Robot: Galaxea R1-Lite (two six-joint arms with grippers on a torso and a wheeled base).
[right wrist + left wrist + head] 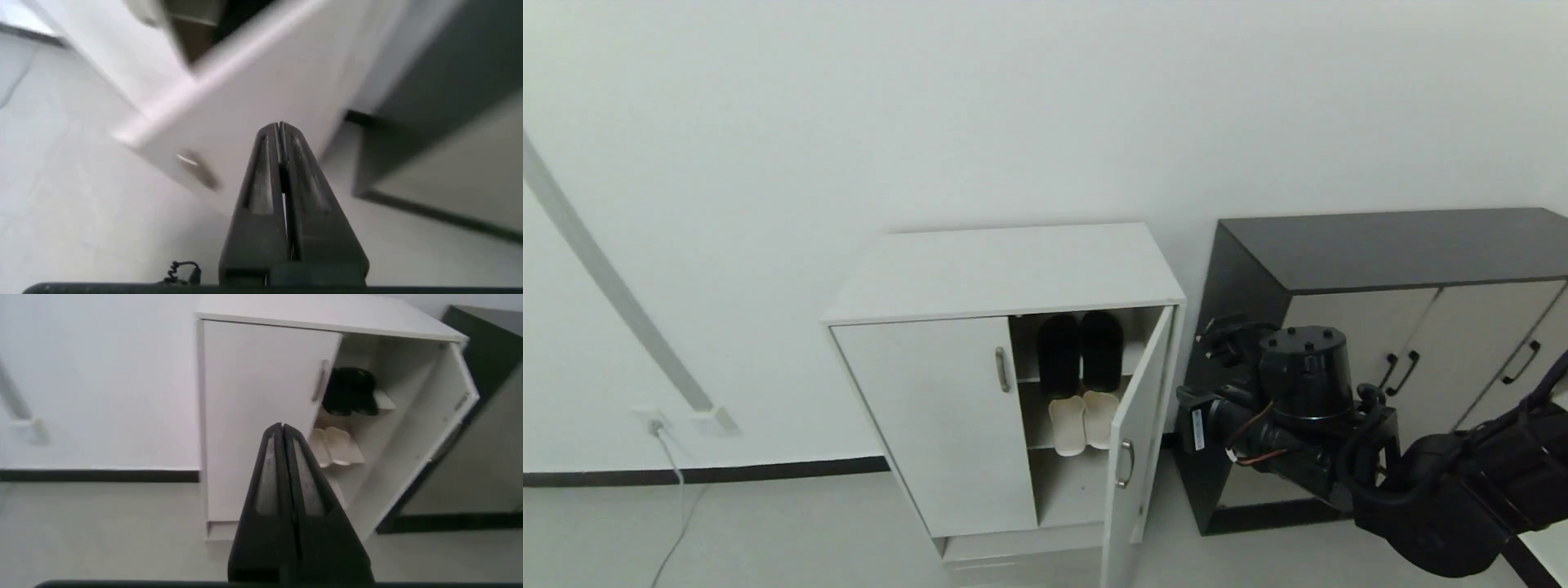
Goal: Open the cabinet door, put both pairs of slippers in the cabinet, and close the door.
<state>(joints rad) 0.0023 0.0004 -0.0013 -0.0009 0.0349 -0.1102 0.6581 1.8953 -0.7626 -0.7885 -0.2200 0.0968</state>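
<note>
The white cabinet stands against the wall, its left door closed and its right door swung partly open. A black pair of slippers sits on the upper shelf, and a white pair on the shelf below. My right arm hangs just right of the open door. In the right wrist view my right gripper is shut and empty, close to the door's outer face and near its handle. My left gripper is shut and empty, well back from the cabinet, facing the black slippers and the white slippers.
A dark cabinet with grey doors stands right beside the white one, behind my right arm. A wall socket with a hanging cable is at the left. Bare floor stretches in front of the left door.
</note>
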